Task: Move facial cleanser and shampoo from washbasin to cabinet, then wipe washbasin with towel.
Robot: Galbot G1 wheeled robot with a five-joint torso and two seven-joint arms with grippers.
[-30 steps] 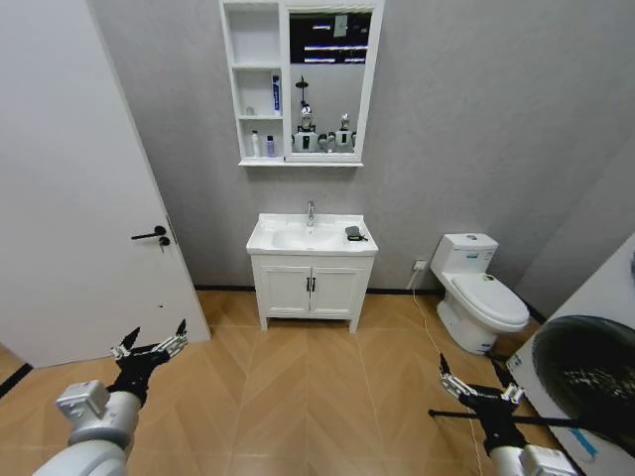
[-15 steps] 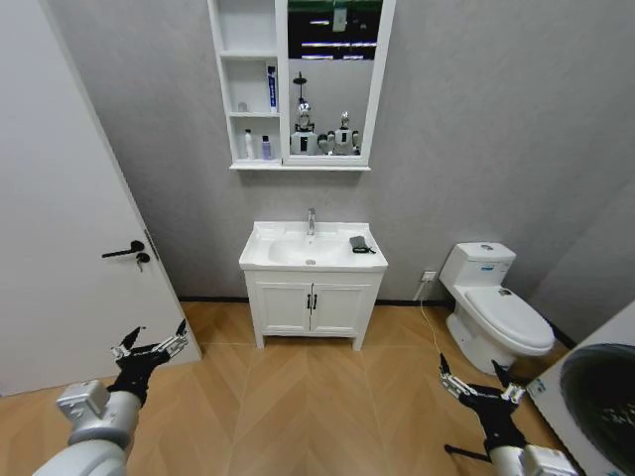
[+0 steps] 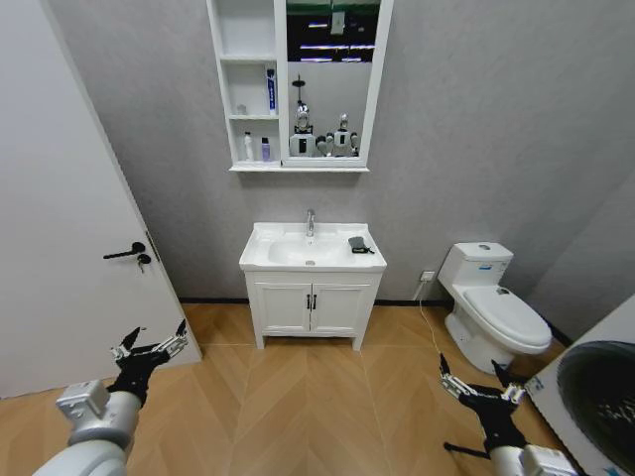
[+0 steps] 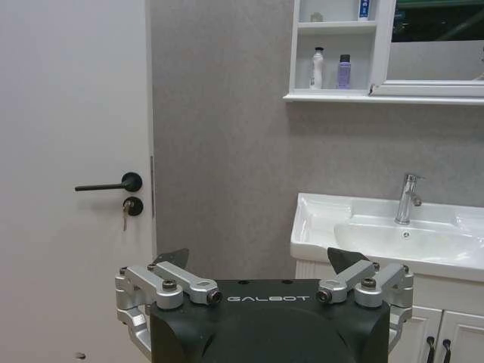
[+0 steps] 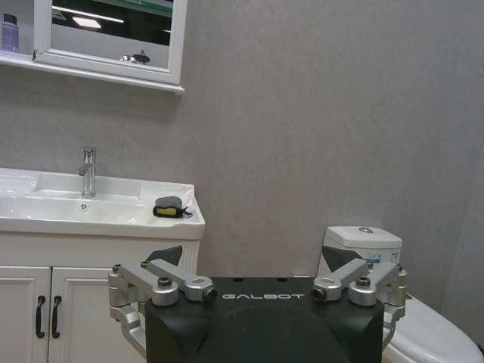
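From the head view we see the white rectangular ceramic washbasin (image 3: 312, 248) on its floor unit, well apart from us across the wooden floor. The small dark grey folded towel (image 3: 357, 243) lies on the basin top, to the right of the chrome tap (image 3: 311, 220). The white wall-hung cabinet (image 3: 296, 84) hangs above it, and three bottles already stand on its narrow open shelves: a blue tube (image 3: 270, 91), a white bottle (image 3: 248, 148) and a small purple bottle (image 3: 264, 150). We see no bottle on the basin top, so we judge the moving step is done and the wiping is the step in hand. The left gripper (image 3: 151, 349) and the right gripper (image 3: 474, 388) hang low in front of us, both with fingers spread and holding nothing.

In the left wrist view the left gripper (image 4: 257, 261) has its fingers apart and empty, and beyond it stand the basin corner, the tap (image 4: 408, 198) and the two low bottles (image 4: 317, 68) on the shelf.

In the right wrist view the right gripper (image 5: 255, 261) is also spread and empty. The towel (image 5: 170, 206) rests near the basin's front right corner.

The next move, we think, calls for driving closer until the towel is within reach of the right arm.
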